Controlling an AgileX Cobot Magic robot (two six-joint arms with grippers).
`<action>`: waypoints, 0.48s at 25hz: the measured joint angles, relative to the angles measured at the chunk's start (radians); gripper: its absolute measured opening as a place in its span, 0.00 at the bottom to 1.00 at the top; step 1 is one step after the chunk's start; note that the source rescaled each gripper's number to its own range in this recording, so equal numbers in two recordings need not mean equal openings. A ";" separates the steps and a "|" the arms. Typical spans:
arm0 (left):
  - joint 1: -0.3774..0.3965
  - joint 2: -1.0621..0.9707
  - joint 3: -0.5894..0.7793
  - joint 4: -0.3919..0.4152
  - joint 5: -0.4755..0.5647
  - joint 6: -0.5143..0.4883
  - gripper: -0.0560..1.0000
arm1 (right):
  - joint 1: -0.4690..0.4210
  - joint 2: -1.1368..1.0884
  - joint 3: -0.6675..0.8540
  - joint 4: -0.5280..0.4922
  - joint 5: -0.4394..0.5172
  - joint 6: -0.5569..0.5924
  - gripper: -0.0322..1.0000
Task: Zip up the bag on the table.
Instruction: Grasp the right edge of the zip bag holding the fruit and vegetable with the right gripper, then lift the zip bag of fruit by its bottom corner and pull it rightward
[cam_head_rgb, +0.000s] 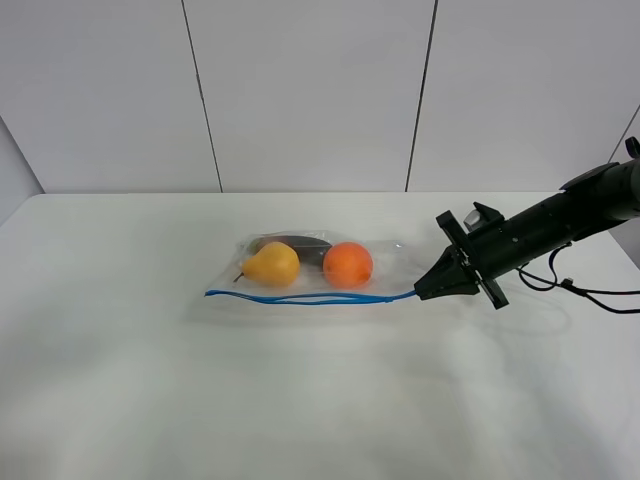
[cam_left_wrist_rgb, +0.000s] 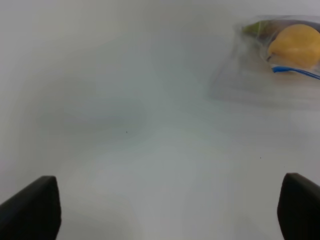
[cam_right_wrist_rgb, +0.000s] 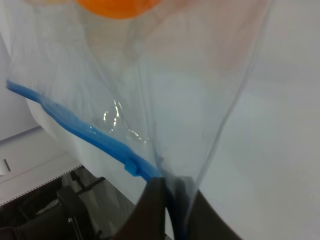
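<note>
The bag (cam_head_rgb: 310, 262) lies flat on the white worktop (cam_head_rgb: 300, 400), one corner clenched in the right end effector (cam_head_rgb: 428, 288) and the rest stretching away from its tips. The blue zip strip (cam_head_rgb: 300, 297) shows two strands parted along much of its run, so sealing appears barely begun. A pear (cam_head_rgb: 272, 264), orange (cam_head_rgb: 348, 265) and dark item (cam_head_rgb: 300, 245) bulge behind the strip. The left end effector (cam_left_wrist_rgb: 165, 212), spread wide and empty, hovers well short of the bag's far end; nothing blocks it.
</note>
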 joint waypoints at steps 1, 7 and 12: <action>0.000 0.000 0.000 0.000 0.000 0.000 1.00 | 0.000 0.000 0.000 0.000 0.000 0.000 0.05; 0.000 0.000 0.000 0.000 0.000 0.000 1.00 | 0.000 0.000 0.000 0.021 0.018 -0.012 0.03; 0.000 0.000 0.000 0.000 0.000 0.000 1.00 | 0.029 -0.004 -0.042 0.104 0.034 -0.042 0.03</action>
